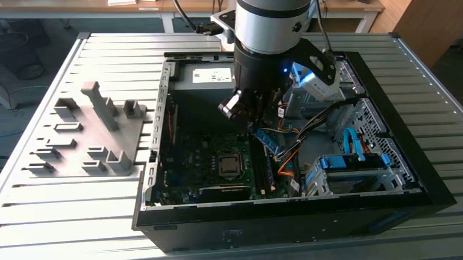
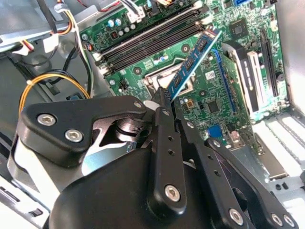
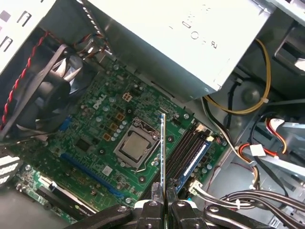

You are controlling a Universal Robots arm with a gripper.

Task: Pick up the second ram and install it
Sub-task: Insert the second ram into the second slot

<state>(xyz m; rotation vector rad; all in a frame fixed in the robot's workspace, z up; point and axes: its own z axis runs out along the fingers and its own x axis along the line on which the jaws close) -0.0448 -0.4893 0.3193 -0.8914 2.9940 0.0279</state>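
My gripper (image 3: 163, 193) is shut on the second ram (image 3: 163, 152), a thin green-blue memory stick seen edge-on in the first wrist view. In the second wrist view the ram (image 2: 193, 59) slants out from the gripper (image 2: 164, 98), its dark chips facing the camera. It hangs above the motherboard (image 3: 95, 119), between the processor socket (image 3: 136, 148) and the long black slots (image 3: 188, 150), and touches neither. In the exterior view the gripper (image 1: 253, 124) reaches down inside the open computer case (image 1: 405, 179) with the ram (image 1: 268, 142) below it.
A grey slotted holder block (image 1: 94, 130) lies on the slatted table at the exterior view's left. Inside the case are a power supply (image 3: 190, 43), a black fan (image 3: 43, 95), bundles of cables (image 3: 257, 152) and a blue drive cage (image 1: 354, 162).
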